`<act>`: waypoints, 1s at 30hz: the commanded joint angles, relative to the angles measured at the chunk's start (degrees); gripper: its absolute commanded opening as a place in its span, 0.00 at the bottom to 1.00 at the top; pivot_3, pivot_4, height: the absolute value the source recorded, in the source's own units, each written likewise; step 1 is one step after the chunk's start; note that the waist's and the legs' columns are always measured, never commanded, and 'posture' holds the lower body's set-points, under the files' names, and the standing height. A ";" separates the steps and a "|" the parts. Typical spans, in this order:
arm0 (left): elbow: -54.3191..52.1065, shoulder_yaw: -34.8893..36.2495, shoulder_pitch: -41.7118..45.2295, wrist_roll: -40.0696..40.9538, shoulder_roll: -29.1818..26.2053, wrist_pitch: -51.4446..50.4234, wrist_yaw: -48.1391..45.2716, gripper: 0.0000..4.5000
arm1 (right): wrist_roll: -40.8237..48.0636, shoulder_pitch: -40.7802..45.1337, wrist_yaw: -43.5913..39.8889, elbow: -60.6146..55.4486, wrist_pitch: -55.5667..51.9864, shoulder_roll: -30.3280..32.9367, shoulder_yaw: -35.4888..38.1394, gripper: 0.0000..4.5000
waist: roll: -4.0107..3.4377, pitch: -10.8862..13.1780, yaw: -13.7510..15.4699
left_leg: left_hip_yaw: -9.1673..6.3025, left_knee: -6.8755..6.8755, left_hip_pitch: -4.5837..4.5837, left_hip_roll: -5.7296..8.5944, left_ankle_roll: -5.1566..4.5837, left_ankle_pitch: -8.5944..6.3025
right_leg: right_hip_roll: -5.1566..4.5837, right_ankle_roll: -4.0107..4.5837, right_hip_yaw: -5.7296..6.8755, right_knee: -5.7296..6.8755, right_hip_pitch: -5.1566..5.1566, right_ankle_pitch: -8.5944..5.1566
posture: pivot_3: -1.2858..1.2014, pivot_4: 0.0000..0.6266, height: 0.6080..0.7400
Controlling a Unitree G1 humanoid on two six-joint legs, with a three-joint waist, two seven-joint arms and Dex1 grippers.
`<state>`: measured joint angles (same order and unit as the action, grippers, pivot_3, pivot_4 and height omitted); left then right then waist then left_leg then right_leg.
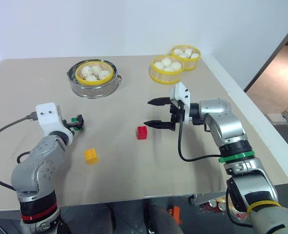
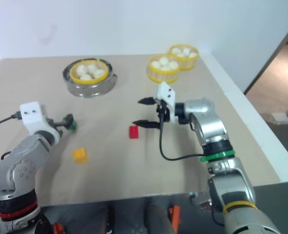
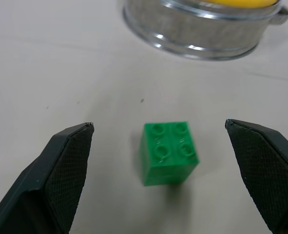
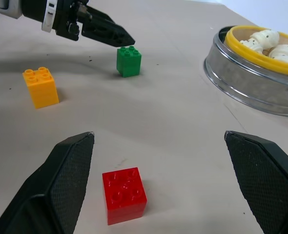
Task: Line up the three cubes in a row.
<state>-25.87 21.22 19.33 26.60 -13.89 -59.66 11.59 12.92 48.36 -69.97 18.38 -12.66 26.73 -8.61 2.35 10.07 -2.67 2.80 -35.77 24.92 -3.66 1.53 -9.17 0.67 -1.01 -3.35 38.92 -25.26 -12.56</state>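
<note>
The green cube (image 3: pixel 170 152) stands on the tan table between the wide-open fingers of my left gripper (image 3: pixel 158 126), which touch nothing; from the head, this gripper (image 1: pixel 78 123) hides most of it. The yellow-orange cube (image 1: pixel 91 155) sits nearer the front edge, a little to the right of the green one. Toward the table's middle lies the red cube (image 1: pixel 142 132). My right gripper (image 1: pixel 147 113) hovers just right of the red cube (image 4: pixel 124 195), pointing left, open and empty.
A metal steamer pot (image 1: pixel 94 84) holding a yellow-rimmed basket of white buns stands behind the green cube. Two more yellow bun baskets (image 1: pixel 166 69) (image 1: pixel 185 51) sit at the back right. The table's white right edge (image 1: pixel 251 112) runs beside my right arm.
</note>
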 commanded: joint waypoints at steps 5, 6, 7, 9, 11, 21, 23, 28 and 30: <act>3.25 0.51 3.31 -1.37 0.57 -1.43 0.26 1.00 | -0.05 1.12 0.17 -1.29 0.86 0.75 0.72 0.99 | 0.00 0.00 0.03 | 0.00 0.00 0.01 0.01 0.00 0.00 | -0.01 0.00 0.01 -0.01 0.00 0.00 | 0.52 0.24 1.00; 3.69 0.37 3.61 -1.58 0.55 -1.41 0.07 1.00 | -0.10 1.14 0.24 -1.25 0.90 0.75 0.71 0.99 | 0.00 0.00 0.01 | 0.00 0.00 0.01 0.01 0.00 0.00 | -0.01 0.00 0.00 -0.01 0.00 0.00 | 0.52 0.24 1.00; 3.99 0.30 3.81 -1.73 0.55 -1.37 -0.06 1.00 | -0.13 1.17 0.28 -1.19 0.92 0.74 0.71 0.99 | 0.00 0.00 0.01 | -0.01 0.00 0.01 0.01 0.00 0.00 | 0.00 0.00 0.00 -0.01 0.00 0.00 | 0.52 0.24 1.00; 4.71 0.06 4.22 -2.15 0.44 -1.28 -0.38 1.00 | -0.15 1.13 0.42 -1.26 0.95 0.83 0.77 0.99 | 0.00 0.00 0.00 | -0.01 0.00 0.01 0.00 0.00 0.00 | 0.00 0.00 0.01 0.00 -0.01 0.00 | 0.52 0.24 1.00; 5.77 0.04 4.87 -2.50 0.32 -1.18 -0.67 1.00 | 0.91 1.26 0.35 -1.66 -0.28 0.65 1.32 0.99 | 0.00 0.00 0.01 | -0.01 0.01 0.01 0.00 0.00 0.00 | 0.00 0.00 0.01 -0.01 -0.01 0.00 | 0.52 0.24 1.00; 8.91 -0.73 6.38 -4.66 -0.81 -0.39 -3.29 1.00 | 8.38 0.97 -4.88 -3.78 -0.65 -0.94 3.04 0.99 | 0.00 0.00 -0.01 | -0.02 0.02 0.01 0.00 0.01 0.00 | 0.00 0.00 0.02 -0.01 -0.01 0.00 | 0.52 0.24 1.00; 9.38 -0.85 6.60 -4.95 -0.84 -0.13 -3.77 1.00 | 8.38 1.08 -5.23 -3.62 -0.07 -0.90 2.61 0.99 | 0.01 0.00 0.00 | -0.02 0.01 0.02 0.01 0.01 0.00 | 0.00 -0.01 0.02 -0.01 -0.01 0.00 | 0.52 0.24 1.00; 10.40 -1.43 7.13 -5.85 -1.13 0.44 -4.85 1.00 | 7.55 1.48 -5.17 -2.65 1.18 -0.87 1.96 0.99 | 0.00 0.00 0.00 | -0.02 0.01 0.02 0.01 0.01 0.00 | -0.01 -0.01 0.02 -0.01 -0.01 0.00 | 0.52 0.24 1.00; 10.62 -1.12 7.34 -5.88 -0.69 0.29 -4.97 1.00 | 7.05 1.53 -4.78 -2.48 1.63 -0.83 1.75 0.99 | 0.00 0.00 -0.01 | -0.02 0.02 0.02 0.01 0.01 0.00 | -0.01 -0.01 0.02 -0.01 -0.01 0.00 | 0.52 0.24 1.00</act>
<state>-14.47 19.96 25.55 21.13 -14.26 -60.35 6.90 19.88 48.39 -74.81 17.04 -12.07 25.80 -7.99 2.36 10.07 -2.68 2.78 -35.76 24.94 -3.66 1.54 -9.17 0.66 -1.01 -3.33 38.91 -25.28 -12.56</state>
